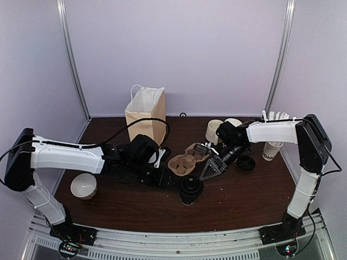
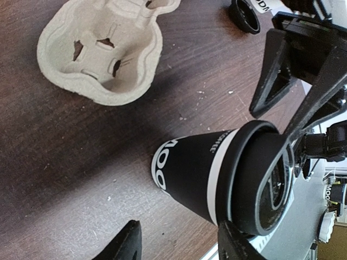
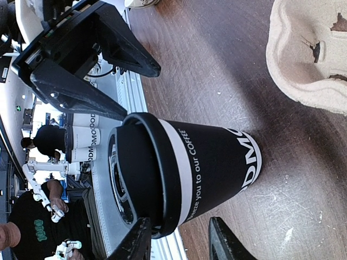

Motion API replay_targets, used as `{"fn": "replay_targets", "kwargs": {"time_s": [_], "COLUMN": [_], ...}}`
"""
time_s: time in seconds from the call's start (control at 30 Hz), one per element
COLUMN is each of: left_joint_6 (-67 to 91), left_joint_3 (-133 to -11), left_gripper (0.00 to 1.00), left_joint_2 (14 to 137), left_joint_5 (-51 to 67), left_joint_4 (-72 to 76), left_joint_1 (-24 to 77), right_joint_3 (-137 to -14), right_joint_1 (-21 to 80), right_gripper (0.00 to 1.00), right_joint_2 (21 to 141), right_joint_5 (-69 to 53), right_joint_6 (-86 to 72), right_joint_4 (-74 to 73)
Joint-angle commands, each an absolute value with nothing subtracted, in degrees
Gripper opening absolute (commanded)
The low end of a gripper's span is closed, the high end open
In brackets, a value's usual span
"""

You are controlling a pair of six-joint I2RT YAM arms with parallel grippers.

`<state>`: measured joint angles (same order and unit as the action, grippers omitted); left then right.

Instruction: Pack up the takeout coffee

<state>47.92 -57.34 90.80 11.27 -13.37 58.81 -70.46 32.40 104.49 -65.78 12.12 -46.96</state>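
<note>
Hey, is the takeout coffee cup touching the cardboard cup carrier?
Apart. The left wrist view shows the takeout coffee cup standing clear of the cup carrier, with bare table between them.

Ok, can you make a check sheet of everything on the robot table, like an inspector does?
Surface: brown wooden table, scuffed, pale specks.
Job's things: takeout coffee upright, lid on, beside the empty pulp cup carrier; paper bag open at the back.
Clutter: white bowl, loose black lid, cup of white sticks, spare cup.
Grippers: left gripper and right gripper open, flanking the coffee.
Cables: black cable loops over the left arm.
Surroundings: pale walls; a person beyond the table.
</note>
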Motion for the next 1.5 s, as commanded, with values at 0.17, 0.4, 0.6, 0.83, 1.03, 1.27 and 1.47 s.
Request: {"fn": "replay_targets", "kwargs": {"time_s": [0.17,0.4,0.6,0.83,1.03,1.27,1.47], "left_joint_6": [47.06,45.92,46.38,46.97,46.87,46.02,41.15], "left_joint_3": [-59.66,-61.43,-61.52,-60.73,-60.21,-60.98,-64.27], "left_gripper": [0.53,0.54,0.52,0.5,0.49,0.47,0.52], "left_joint_2": [89.83,91.7,92.41,93.44,95.55,97.28,92.88], "left_joint_5": [10.5,12.52,11.48,10.43,10.64,10.94,13.71], "left_joint_4": [-11.8,-13.24,-13.68,-14.99,-15.73,-19.75,-17.24], "left_joint_1": [58.42,58.38,58.37,58.1,57.42,57.03,57.96], "right_joint_3": [-70.49,-70.75,-70.66,-70.91,-71.19,-73.15,-78.93], "right_joint_1": [32.78,32.78,32.87,33.78,35.18,35.16,35.07], "right_gripper": [0.39,0.4,0.39,0.38,0.37,0.33,0.36], "right_joint_2": [104.66,104.7,104.93,105.96,107.76,110.7,101.74], "right_joint_5": [-65.37,-64.68,-64.3,-62.92,-54.46,-47.59,-58.13], "right_joint_6": [12.45,12.22,11.64,11.47,10.54,9.86,14.02], "right_joint_4": [-47.57,-47.38,-47.0,-46.93,-47.24,-50.38,-55.5]}}
